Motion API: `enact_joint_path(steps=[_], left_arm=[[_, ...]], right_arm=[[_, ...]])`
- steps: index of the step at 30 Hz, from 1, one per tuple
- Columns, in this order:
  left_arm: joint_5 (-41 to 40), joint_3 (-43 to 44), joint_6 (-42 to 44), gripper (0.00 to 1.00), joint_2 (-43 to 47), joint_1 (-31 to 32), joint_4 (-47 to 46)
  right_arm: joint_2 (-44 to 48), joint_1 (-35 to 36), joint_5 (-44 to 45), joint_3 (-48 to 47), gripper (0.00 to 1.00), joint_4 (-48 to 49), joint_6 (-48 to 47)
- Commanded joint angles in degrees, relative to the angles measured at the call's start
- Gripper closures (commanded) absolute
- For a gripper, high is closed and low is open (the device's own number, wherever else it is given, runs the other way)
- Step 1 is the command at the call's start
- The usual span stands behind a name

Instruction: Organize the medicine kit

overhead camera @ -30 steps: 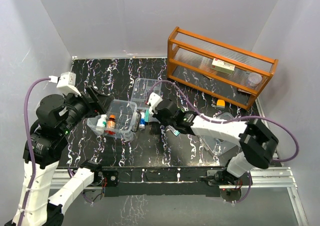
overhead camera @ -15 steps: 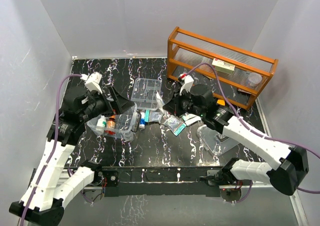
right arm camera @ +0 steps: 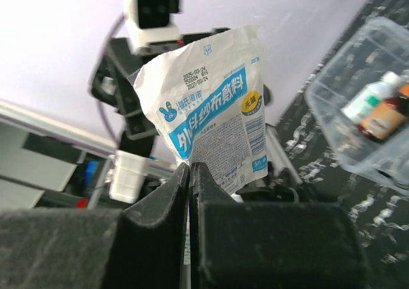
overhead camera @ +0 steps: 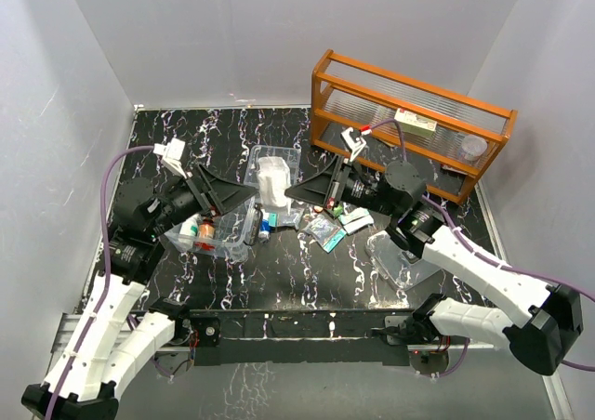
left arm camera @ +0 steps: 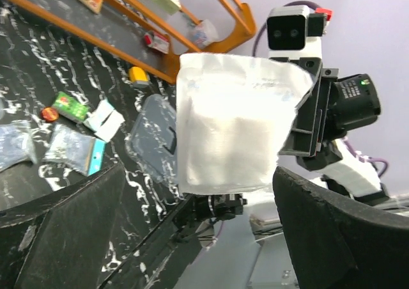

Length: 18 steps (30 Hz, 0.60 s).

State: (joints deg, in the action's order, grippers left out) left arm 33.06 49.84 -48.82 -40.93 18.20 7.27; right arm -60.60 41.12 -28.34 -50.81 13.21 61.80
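The medicine kit's clear box point(overhead camera: 209, 227) holds small bottles and sits left of centre; it also shows in the right wrist view point(right arm camera: 367, 119). Its clear divided tray point(overhead camera: 284, 156) lies behind it, and its clear lid point(overhead camera: 400, 258) lies at the right. My right gripper point(overhead camera: 292, 191) point(right arm camera: 190, 174) is shut on the lower edge of a white and blue packet point(overhead camera: 272, 180) point(right arm camera: 211, 126) and holds it upright in the air. My left gripper point(overhead camera: 244, 193) point(left arm camera: 204, 238) is wide open, facing the packet point(left arm camera: 233, 135), which hangs just beyond its fingertips.
An orange wooden rack point(overhead camera: 409, 123) with small boxes stands at the back right. Several small sachets point(overhead camera: 327, 229) lie on the black marbled table between the box and the lid. A small orange item point(overhead camera: 410, 192) lies in front of the rack.
My right gripper has come up from the small items beside the box and raised the white packet into the air. My left arm has swung in towards the centre, its open jaws now facing the packet.
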Motion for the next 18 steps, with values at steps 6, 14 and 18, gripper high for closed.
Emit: enact_joint_path(steps=[6, 14, 18], left_arm=[[10.6, -3.0, -16.5, 0.1, 0.0, 0.1, -20.3], [14.4, -3.5, -27.8, 0.37, -1.7, 0.1, -36.4], [14.3, -2.2, -25.1, 0.55, -1.4, 0.1, -34.9]], right_arm=[[-1.2, -0.2, -5.6, -0.8, 1.0, 22.6, 16.9], [-4.5, 0.0, -9.0, -1.6, 1.0, 33.5, 25.6], [-5.2, 0.0, -9.1, -1.6, 1.0, 35.2, 26.8]])
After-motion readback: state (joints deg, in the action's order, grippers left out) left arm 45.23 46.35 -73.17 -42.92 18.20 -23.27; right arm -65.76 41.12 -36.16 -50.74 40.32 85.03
